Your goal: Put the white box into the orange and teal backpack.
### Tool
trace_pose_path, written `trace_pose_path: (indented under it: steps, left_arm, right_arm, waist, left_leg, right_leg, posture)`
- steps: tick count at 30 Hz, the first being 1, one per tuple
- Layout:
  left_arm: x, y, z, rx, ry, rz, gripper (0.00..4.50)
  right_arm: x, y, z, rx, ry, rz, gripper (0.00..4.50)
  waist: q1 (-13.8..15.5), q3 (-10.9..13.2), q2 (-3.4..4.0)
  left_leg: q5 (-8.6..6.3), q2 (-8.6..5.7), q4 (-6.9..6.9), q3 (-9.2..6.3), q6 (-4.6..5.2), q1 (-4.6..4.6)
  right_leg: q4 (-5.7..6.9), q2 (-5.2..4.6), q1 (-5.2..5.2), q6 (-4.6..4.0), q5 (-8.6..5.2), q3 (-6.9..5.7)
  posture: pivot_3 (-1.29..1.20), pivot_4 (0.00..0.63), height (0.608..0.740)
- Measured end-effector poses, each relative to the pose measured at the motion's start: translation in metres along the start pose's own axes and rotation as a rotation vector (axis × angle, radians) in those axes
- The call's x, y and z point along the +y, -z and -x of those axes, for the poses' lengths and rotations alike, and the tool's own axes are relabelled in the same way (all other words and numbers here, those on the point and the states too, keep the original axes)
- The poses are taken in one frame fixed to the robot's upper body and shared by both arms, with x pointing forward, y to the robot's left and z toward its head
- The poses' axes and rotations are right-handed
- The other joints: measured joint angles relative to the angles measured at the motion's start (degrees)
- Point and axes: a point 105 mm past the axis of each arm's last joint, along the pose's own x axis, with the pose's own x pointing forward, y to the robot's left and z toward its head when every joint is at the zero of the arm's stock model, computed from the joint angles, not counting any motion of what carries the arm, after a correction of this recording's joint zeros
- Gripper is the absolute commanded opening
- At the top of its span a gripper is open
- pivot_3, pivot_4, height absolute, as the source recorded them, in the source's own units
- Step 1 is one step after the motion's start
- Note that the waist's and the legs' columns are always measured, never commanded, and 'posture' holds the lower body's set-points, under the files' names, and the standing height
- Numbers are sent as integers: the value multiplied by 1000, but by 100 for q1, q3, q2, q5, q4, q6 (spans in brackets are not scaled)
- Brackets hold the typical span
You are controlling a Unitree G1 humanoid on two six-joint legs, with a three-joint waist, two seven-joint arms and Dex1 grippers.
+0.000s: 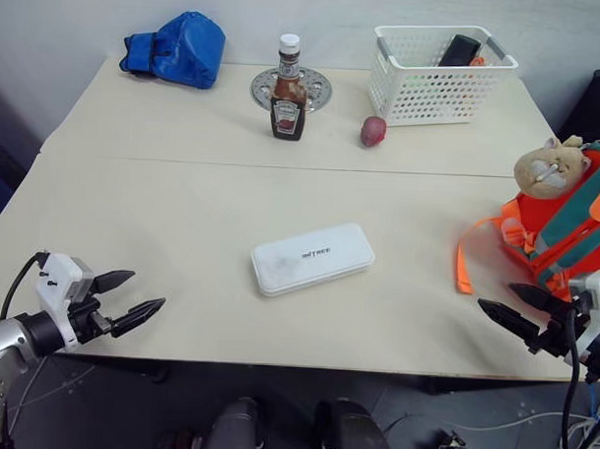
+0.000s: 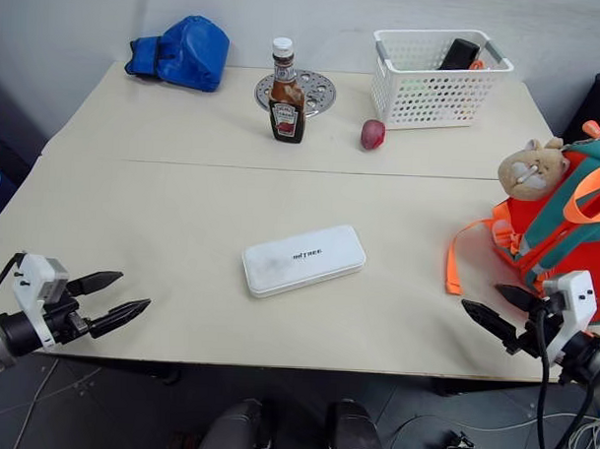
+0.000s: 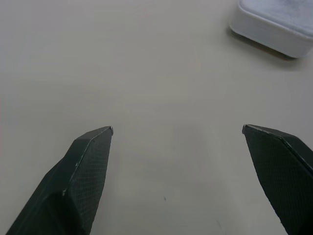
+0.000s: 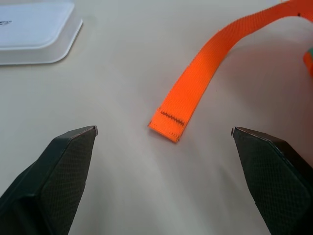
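The white box [image 1: 312, 257] lies flat in the middle of the table's near half, dark lettering on its lid; a corner of the white box [image 3: 274, 27] also appears in the left wrist view. The orange and teal backpack [image 1: 566, 219] stands at the table's right edge with a tan plush charm [image 1: 549, 164] on top and an orange strap [image 4: 205, 73] trailing over the tabletop. My left gripper [image 1: 128, 297] hovers open near the front left edge, well left of the box. My right gripper [image 1: 509, 309] is open near the front right edge, just in front of the backpack and strap end.
Along the back of the table [image 1: 182, 211] are a blue fabric bundle [image 1: 178, 48], a ketchup bottle [image 1: 288, 91] by a round metal trivet [image 1: 310, 85], a small red-purple vegetable [image 1: 373, 131] and a white perforated basket [image 1: 441, 72] holding items.
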Motion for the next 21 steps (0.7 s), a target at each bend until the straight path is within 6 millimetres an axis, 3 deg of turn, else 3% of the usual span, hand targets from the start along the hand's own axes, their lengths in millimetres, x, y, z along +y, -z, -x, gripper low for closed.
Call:
trace_pose_path:
  steps: [3,5,9,14,15,21]
  left_arm:
    - [-6,-1,-1,-3,32,-16,3816]
    - [-19,-1,-7,4,91,-33,3178]
    - [-43,2,-34,18,199,-66,1947]
    - [-52,-3,-58,25,248,-134,362]
    - [-54,-2,-64,33,262,-152,39]
    - [-65,-7,-93,39,342,-213,39]
  right_arm:
    - [10,2,-10,17,-55,6,3864]
    - [18,-1,-21,21,-98,37,3169]
    - [37,-12,-56,17,-192,121,1804]
    - [44,-21,-86,19,-245,185,91]
    - [44,-22,-92,23,-252,198,0]
    - [40,-38,-132,16,-256,278,0]
  waist:
    - [1,0,0]
    - [-8,-1,1]
    - [0,-1,1]
    - [14,-1,1]
    - [7,0,1]
    - [-15,0,1]
  left_leg:
    - [0,-1,0,0,0,0]
    - [0,-1,3,4,0,0]
    - [3,-1,10,3,-2,1]
    - [0,-4,11,0,-6,1]
    - [0,-3,11,0,-6,0]
    - [7,-3,24,3,-9,3]
  right_leg:
    - [1,-1,0,0,0,0]
    - [1,-1,0,1,0,3]
    - [12,0,0,1,0,1]
    - [31,0,-6,7,4,-4]
    - [31,0,-8,7,4,-4]
    - [49,2,-8,8,5,-5]
  posture:
    - [0,150,740]
    - [0,150,740]
    - [0,150,740]
    - [0,150,740]
    - [0,150,740]
    - [0,150,740]
